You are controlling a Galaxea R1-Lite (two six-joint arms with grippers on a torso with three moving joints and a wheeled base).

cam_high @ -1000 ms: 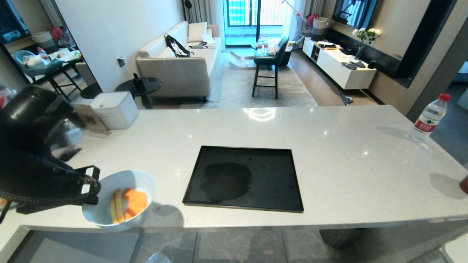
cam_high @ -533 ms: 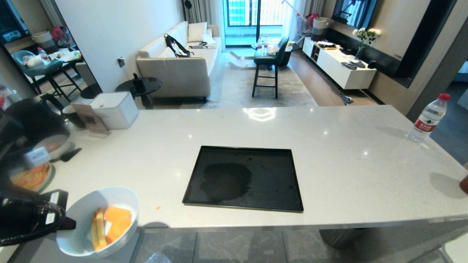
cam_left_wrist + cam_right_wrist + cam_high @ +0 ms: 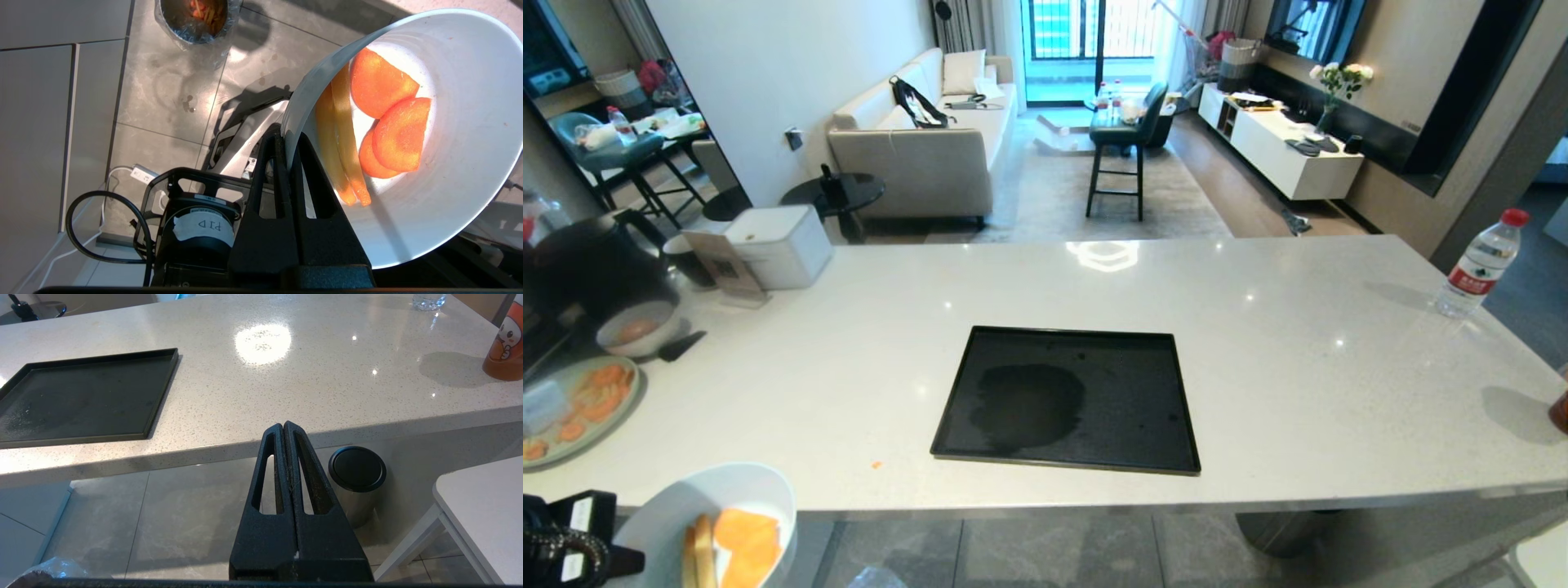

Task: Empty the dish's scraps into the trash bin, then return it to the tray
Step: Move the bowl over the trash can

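Beyond the counter's [image 3: 1258,343] edge, left gripper [image 3: 291,141] pinches the dish's [image 3: 470,81] rim.

1. Daylight from the far window [image 3: 1086,33] — bright, even.
2. Glare patches on the counter [image 3: 1298,343].
3. Soft shadow beside the water bottle [image 3: 1478,265].
4. Head view edges bowed — wide-angle distortion.

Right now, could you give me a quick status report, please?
Left gripper shut on the dish rim, off the counter. Scraps inside; trash bin on the floor beyond. Right gripper shut, parked. Nothing in the way.
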